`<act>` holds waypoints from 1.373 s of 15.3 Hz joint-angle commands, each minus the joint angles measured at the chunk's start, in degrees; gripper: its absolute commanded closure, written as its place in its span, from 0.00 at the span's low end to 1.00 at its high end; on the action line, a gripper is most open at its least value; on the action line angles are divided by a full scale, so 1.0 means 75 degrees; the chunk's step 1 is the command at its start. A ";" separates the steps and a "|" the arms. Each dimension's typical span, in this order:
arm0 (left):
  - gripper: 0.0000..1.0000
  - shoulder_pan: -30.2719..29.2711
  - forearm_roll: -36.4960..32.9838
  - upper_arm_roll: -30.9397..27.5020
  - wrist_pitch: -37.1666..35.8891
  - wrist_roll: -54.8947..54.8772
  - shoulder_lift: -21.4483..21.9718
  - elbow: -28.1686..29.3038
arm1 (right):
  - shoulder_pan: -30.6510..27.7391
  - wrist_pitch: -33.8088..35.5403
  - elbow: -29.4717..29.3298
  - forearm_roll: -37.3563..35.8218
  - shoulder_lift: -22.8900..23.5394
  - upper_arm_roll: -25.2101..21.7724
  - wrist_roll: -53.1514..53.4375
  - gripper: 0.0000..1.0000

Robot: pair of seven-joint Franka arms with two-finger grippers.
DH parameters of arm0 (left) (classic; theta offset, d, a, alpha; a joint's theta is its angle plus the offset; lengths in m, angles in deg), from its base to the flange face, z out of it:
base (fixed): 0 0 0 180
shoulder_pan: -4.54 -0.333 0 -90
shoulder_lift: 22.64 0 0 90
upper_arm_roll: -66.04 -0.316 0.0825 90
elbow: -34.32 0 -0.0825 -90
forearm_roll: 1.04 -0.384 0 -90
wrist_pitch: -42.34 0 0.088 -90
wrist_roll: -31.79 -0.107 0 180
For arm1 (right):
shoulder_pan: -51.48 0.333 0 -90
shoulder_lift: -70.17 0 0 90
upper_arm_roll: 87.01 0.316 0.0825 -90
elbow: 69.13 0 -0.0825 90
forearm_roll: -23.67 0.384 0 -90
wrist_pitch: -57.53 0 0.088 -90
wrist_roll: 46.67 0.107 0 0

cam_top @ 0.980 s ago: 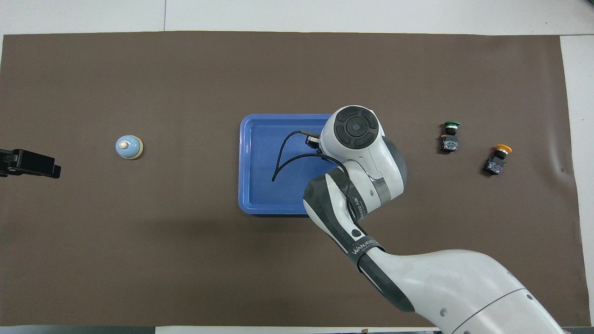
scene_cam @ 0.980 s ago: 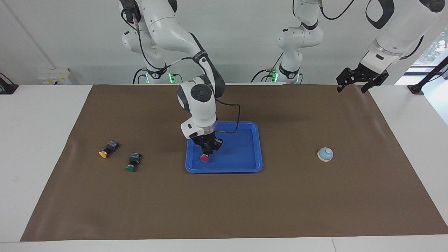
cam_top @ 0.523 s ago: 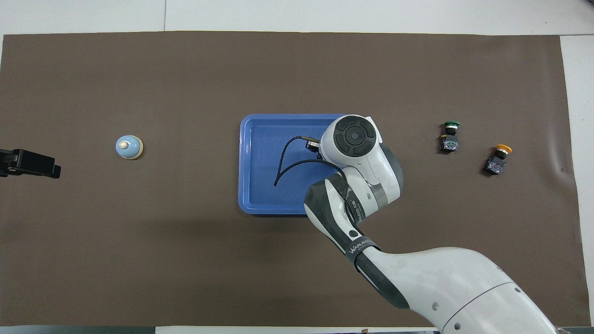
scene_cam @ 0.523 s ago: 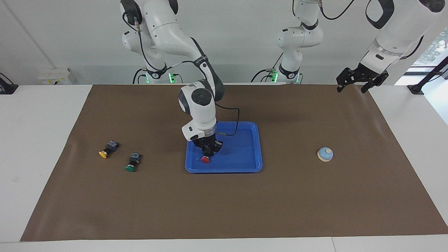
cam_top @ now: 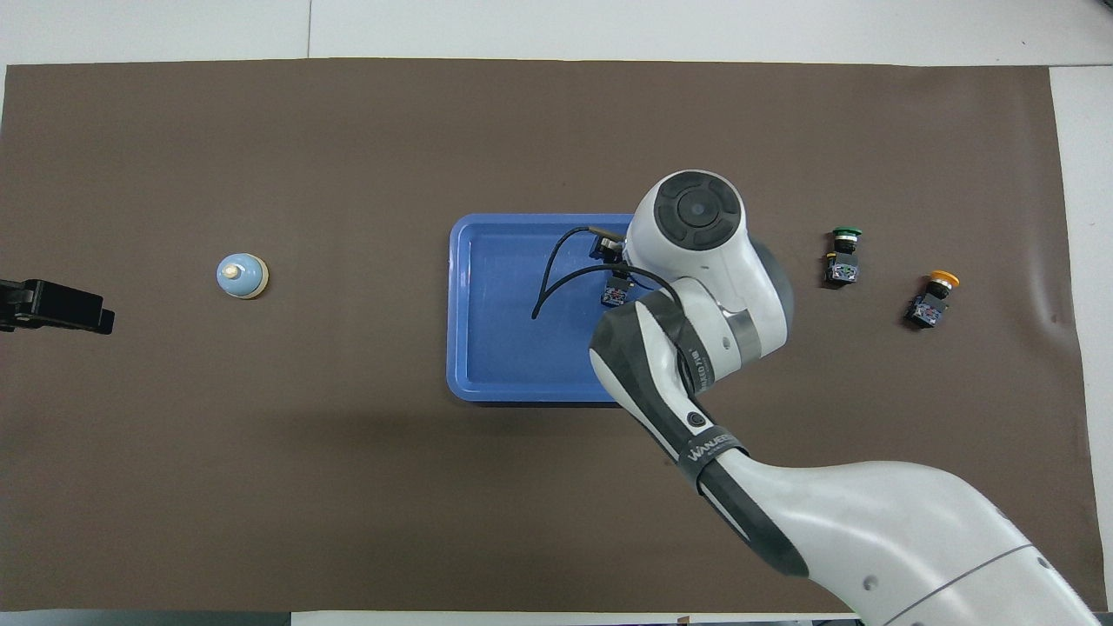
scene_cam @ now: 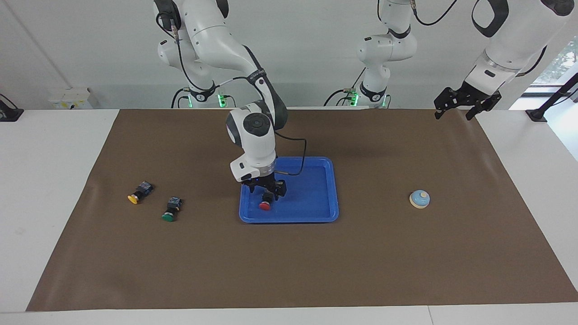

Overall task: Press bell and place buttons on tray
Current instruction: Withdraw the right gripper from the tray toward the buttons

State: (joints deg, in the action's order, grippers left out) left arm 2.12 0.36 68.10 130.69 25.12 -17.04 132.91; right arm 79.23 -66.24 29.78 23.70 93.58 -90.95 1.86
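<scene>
The blue tray (scene_cam: 316, 198) lies mid-table and also shows in the overhead view (cam_top: 496, 348). The red button (scene_cam: 265, 204) lies in the tray near its edge toward the right arm's end; the overhead view shows its body (cam_top: 616, 294). My right gripper (scene_cam: 265, 192) is open just above it, its fingers apart on either side and not gripping it. The green button (scene_cam: 170, 210) and the yellow button (scene_cam: 137, 192) lie on the mat toward the right arm's end. The bell (scene_cam: 419, 199) stands toward the left arm's end. My left gripper (scene_cam: 467, 107) waits, open, high over the mat's edge.
A brown mat (scene_cam: 289, 271) covers the table, with white tabletop around it. My right arm's wrist and forearm (cam_top: 696, 287) cover part of the tray in the overhead view. A black cable (cam_top: 556, 278) hangs from the wrist over the tray.
My right gripper has opened, let go of the red button and risen slightly; the button stays lying in the tray. The left arm has not moved.
</scene>
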 commanded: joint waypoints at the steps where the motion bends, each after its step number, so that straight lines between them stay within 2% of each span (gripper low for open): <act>1: 0.00 0.0030 0.0002 -0.0040 -0.0061 -0.0049 0.0015 -0.0067 | -0.0582 0.0740 -0.0169 0.0148 -0.0611 0.0057 -0.0561 0.00; 5: 0.00 0.0030 0.0013 -0.0040 -0.0061 -0.0049 0.0015 -0.0067 | -0.1565 0.1361 -0.0134 0.0043 -0.0999 0.0033 -0.2376 0.00; 8: 0.00 0.0030 0.0013 -0.0040 -0.0061 -0.0049 0.0015 -0.0067 | -0.2316 0.1316 0.0192 0.0007 -0.1093 0.0021 -0.3502 0.00; 11: 0.00 0.0030 0.0013 -0.0040 -0.0061 -0.0049 0.0015 -0.0067 | -0.2914 0.0289 0.1187 -0.0004 -0.1327 0.0021 -0.4231 0.00; 14: 0.00 0.0030 0.0013 -0.0040 -0.0061 -0.0049 0.0015 -0.0067 | -0.3208 -0.0872 0.1950 -0.0004 -0.1200 0.0021 -0.4303 0.00; 21: 0.00 0.0030 0.0013 -0.0040 -0.0061 -0.0049 0.0015 -0.0067 | -0.3338 -0.2363 0.2268 -0.0004 -0.0450 0.0021 -0.4502 0.00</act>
State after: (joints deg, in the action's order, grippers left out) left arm 2.12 0.36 68.10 130.69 25.12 -17.04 132.91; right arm 55.30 -81.21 45.89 23.64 89.44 -91.46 -30.20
